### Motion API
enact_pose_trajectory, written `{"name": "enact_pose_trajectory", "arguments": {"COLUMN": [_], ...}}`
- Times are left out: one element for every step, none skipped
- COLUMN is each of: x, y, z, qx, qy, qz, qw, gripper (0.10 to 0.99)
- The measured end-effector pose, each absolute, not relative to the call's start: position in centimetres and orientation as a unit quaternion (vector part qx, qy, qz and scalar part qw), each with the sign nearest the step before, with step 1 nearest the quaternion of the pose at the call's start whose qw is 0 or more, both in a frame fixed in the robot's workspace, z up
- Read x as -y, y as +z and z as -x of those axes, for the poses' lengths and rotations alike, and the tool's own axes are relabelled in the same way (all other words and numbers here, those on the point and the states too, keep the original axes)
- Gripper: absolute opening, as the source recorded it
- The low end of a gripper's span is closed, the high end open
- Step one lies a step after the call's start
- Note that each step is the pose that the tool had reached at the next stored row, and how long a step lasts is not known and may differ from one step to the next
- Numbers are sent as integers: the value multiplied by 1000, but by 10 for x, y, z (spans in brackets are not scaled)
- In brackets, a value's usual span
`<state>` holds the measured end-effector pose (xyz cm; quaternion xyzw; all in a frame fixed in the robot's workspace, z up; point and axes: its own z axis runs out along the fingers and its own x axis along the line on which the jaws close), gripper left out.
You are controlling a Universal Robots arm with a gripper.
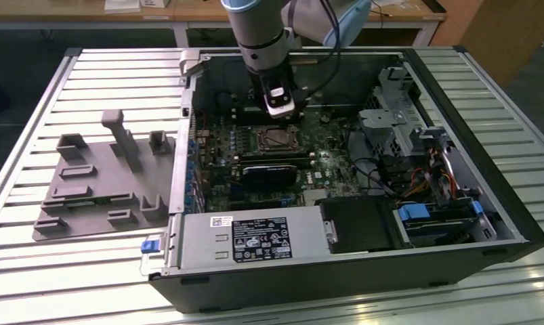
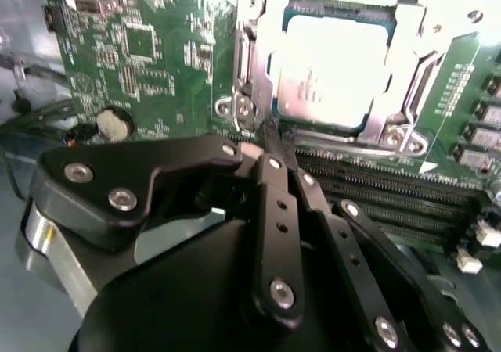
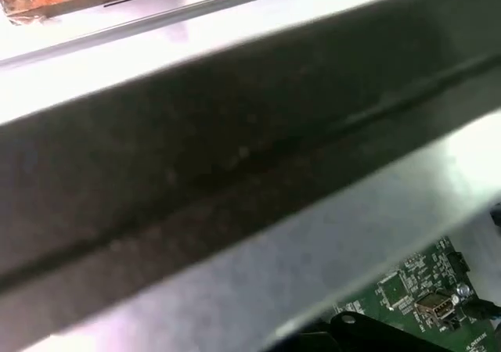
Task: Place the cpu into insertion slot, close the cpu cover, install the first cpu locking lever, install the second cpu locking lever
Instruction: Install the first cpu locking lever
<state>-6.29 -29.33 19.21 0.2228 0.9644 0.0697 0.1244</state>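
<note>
In the second wrist view the cpu (image 2: pixel 337 62) lies flat in the insertion slot (image 2: pixel 252 31), its silver top bright. The cpu cover (image 2: pixel 391 129) is folded down around it as a silver frame. My gripper (image 2: pixel 270 133) has its black fingers (image 2: pixel 278 211) pressed together, the tips at the slot's corner beside a small metal latch (image 2: pixel 243 108). Nothing shows between the fingers. In the exterior view the gripper (image 1: pixel 282 115) hangs inside the open computer case just behind the insertion slot (image 1: pixel 276 139).
Long black memory slots (image 2: pixel 376 188) run beside the socket, and a coin battery (image 2: pixel 113 123) sits on the green board. A grey power supply (image 1: pixel 253 240) fills the case front. A black card (image 1: pixel 267 177), drive bays with cables (image 1: pixel 416 176) and a grey fixture (image 1: pixel 100 183) lie around.
</note>
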Motion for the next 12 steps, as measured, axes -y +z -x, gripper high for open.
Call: {"name": "enact_pose_trajectory", "arguments": {"x": [294,294,295,295,295,295,296,296,296,296,296,296], "y": [192,192,192,192,192,192,192,193,195,197,200,202], "z": [63,63,63,63,63,63,63,63,63,63,63,63], "qx": [-964,-964,-964,-964,-964,-964,-964,-964,-964,-964,-964,-964], "qy": [71,71,72,72,72,72,72,72,72,72,72,72], "qz": [-223,-223,-223,-223,-223,-223,-223,-223,-223,-223,-223,-223], "qw": [125,126,126,127,127,127,127,127,127,127,127,127], "gripper": [102,102,102,102,102,102,102,102,102,102,102,102]}}
